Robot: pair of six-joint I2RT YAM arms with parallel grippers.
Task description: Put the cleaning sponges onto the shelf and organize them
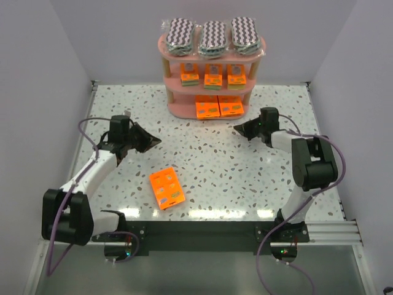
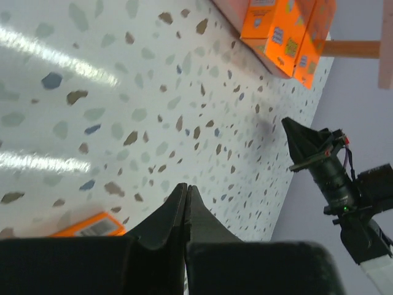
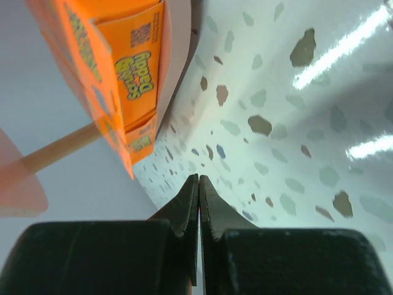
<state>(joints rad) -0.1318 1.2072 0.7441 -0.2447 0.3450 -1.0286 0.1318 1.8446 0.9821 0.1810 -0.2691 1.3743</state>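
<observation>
A white desk speckled with grey and brown flecks carries a pink three-tier shelf with rounded boards and pale wooden posts, which stands at the far edge, about midway across. On the shelf's top board lie three oblong packs with a dark-and-white zigzag pattern in clear wrap, side by side. The middle board holds three small orange packets standing in a row. The bottom board holds two larger bright-orange rectangular packets, side by side. One flat orange packet lies directly on the desk, well apart from the shelf, on its near side and to its left, turned at a slant.
</observation>
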